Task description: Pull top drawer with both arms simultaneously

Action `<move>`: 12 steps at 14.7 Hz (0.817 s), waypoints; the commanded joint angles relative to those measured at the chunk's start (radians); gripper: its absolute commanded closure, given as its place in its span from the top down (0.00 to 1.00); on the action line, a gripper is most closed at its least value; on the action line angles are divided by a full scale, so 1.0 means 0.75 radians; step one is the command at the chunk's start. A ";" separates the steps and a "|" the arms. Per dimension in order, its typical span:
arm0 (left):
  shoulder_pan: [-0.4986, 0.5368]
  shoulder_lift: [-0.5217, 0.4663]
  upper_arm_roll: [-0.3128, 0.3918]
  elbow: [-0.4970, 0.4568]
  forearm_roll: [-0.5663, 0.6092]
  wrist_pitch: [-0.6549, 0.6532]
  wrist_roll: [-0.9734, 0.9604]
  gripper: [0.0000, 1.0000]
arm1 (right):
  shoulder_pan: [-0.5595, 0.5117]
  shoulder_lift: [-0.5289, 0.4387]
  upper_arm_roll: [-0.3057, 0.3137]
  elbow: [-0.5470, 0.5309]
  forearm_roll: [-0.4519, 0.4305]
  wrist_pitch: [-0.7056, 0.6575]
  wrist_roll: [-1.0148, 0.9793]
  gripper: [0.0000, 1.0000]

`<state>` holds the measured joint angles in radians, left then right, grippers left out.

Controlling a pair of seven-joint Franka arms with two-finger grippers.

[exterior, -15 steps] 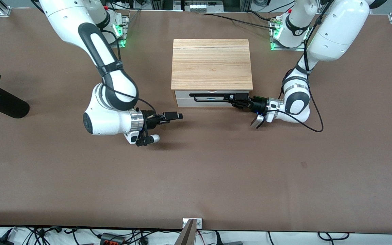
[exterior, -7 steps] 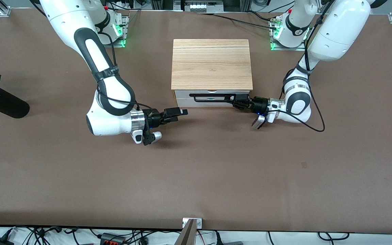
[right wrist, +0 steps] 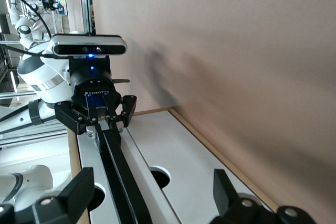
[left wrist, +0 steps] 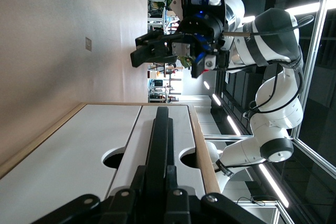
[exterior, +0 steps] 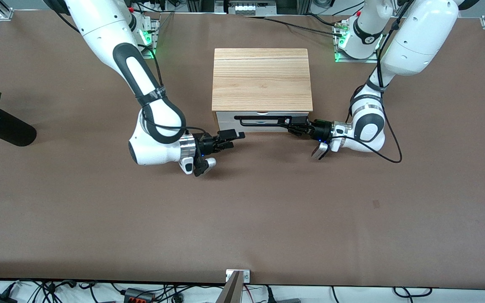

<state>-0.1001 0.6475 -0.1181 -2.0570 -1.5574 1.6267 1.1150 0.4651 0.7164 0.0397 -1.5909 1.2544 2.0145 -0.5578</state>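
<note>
The top drawer (exterior: pixel 225 115) has a white front and a long black bar handle (exterior: pixel 263 118), under the cabinet's light-wood top. My left gripper (exterior: pixel 291 123) is shut on the handle's end toward the left arm; the left wrist view shows its fingers (left wrist: pixel 137 174) clamped on the bar (left wrist: pixel 159 135). My right gripper (exterior: pixel 238 139) is open at the handle's other end. In the right wrist view (right wrist: pixel 152 177) the bar (right wrist: pixel 118 171) runs between its wide-open fingers (right wrist: pixel 79 190), untouched. The drawer front sits flush with the cabinet.
The cabinet (exterior: pixel 262 80) stands mid-table between the arm bases. A black vase with a red flower (exterior: pixel 2 126) lies at the table edge toward the right arm's end. A second white drawer front (exterior: pixel 225 126) sits below the top one.
My right gripper has moved toward the cabinet and now reaches the handle's end. My left gripper stays shut on the handle, almost unmoved.
</note>
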 commanded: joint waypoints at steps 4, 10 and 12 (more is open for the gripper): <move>0.011 -0.025 -0.010 -0.023 -0.038 0.034 0.019 0.01 | 0.008 -0.012 0.000 -0.014 0.031 -0.168 -0.033 0.92; 0.013 -0.025 -0.008 -0.023 -0.038 0.034 0.019 0.01 | -0.060 -0.041 -0.002 -0.129 0.211 -0.236 -0.228 0.95; 0.013 -0.025 -0.008 -0.023 -0.036 0.034 0.019 0.01 | -0.062 -0.041 -0.002 -0.155 0.307 -0.201 -0.289 0.95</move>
<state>-0.1000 0.6475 -0.1181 -2.0570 -1.5574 1.6268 1.1151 0.4274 0.7153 0.0334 -1.6534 1.4170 1.8485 -0.7089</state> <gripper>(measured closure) 0.819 0.044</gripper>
